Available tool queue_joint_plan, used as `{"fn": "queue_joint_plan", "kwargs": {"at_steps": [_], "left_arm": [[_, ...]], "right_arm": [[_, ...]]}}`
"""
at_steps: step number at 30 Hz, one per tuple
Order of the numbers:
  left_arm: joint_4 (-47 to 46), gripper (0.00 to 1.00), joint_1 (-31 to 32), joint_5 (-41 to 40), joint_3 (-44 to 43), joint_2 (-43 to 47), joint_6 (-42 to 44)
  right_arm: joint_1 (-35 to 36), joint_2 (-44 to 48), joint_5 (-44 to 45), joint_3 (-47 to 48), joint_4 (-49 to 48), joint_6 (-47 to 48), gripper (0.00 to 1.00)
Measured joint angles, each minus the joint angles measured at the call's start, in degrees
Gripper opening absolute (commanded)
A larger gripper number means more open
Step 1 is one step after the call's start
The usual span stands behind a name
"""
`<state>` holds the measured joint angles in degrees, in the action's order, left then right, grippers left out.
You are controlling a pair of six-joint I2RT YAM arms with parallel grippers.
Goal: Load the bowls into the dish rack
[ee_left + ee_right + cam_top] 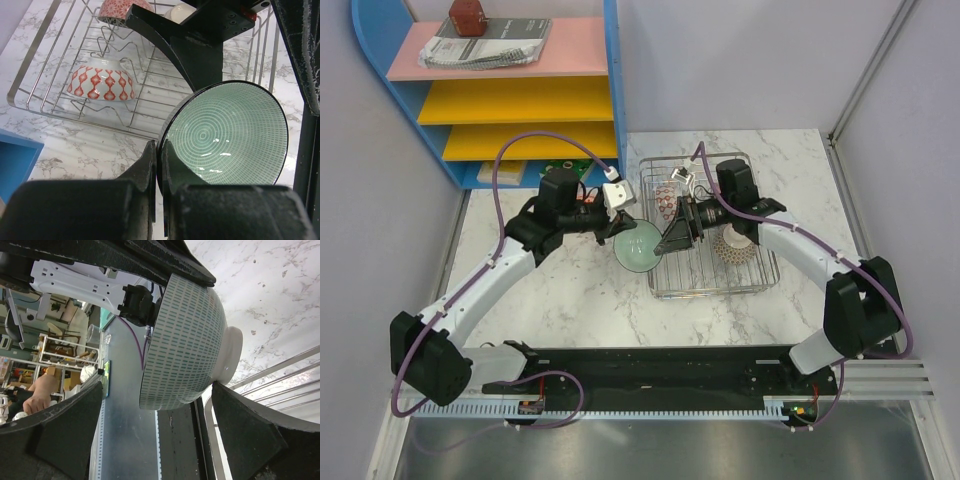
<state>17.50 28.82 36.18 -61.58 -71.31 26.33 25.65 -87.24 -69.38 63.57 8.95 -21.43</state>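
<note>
Rack lies on the marble table, right of centre, with three bowls in it. A red-and-white bowl stands on edge in the wires near its left side, a red bowl is just behind that, and a beige bowl is toward the right side. The left gripper is pinched tight on the rim of the green bowl, holding it on edge by the rack's left rim, its ringed inside facing the left wrist camera. The right gripper reaches in from the rack side with its jaws spread wide, one finger on either side of the green bowl's outside. The finger by the foot ring is very close, but whether it touches I cannot tell. A coloured shelf stands at the table's far-left corner.
</note>
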Motion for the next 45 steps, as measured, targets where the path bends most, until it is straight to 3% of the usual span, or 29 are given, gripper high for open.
{"fn": "queue_joint_plan", "kwargs": {"at_steps": [14,32,40,45], "left_arm": [[1.2,0.02,0.7,1.0,-1.9,0.1,-0.4],[1.2,0.02,2.2,2.5,-2.2,-0.4,-0.4],[1.2,0.02,2.6,2.7,-2.2,-0.6,-0.4],[1.1,0.02,2.8,2.6,-2.2,-0.7,-0.4]], "right_arm": [[0.0,-5.2,-3.1,0.0,-1.3,-0.6,0.98],[0.0,-5.3,-4.0,2.4,-1.7,-0.3,0.98],[0.1,-5.3,-5.4,2.5,-1.7,-0.2,0.84],[0.0,-5.4,-6.4,2.5,-1.6,0.0,0.81]]}}
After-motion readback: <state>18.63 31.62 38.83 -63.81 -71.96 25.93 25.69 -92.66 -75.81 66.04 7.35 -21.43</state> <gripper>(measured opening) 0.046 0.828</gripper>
